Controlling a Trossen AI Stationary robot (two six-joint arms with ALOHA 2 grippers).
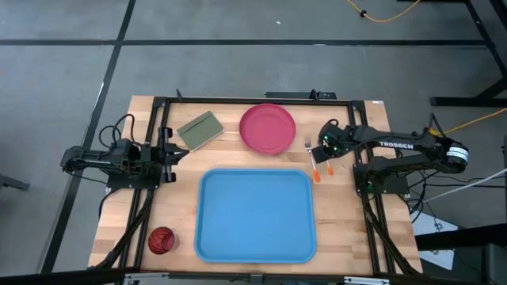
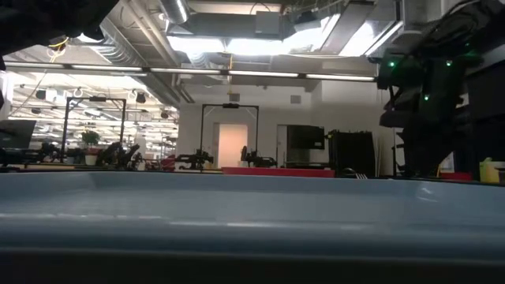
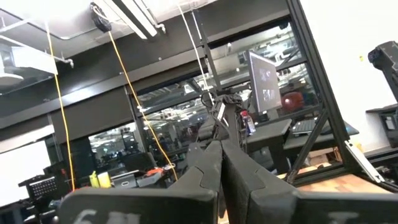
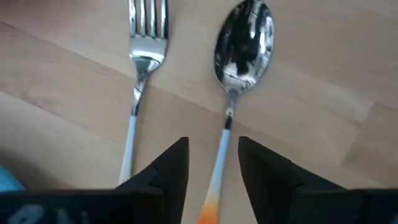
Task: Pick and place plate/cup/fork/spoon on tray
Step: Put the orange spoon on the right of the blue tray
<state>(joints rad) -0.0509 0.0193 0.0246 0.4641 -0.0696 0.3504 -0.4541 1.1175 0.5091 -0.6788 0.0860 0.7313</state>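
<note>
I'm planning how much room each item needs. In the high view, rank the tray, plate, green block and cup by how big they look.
Largest to smallest in the overhead view:
1. The tray, by far the widest.
2. The plate.
3. The green block, clearly smaller than the plate.
4. The cup, smallest.

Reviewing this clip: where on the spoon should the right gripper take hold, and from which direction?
Grip the spoon by its thin handle, coming from straight above with the fingers across it. It lies flat on the table, and its wide bowl offers no edge. The fork lies close alongside, so one finger must drop into the gap between them. The open right gripper straddles the handle.
</note>
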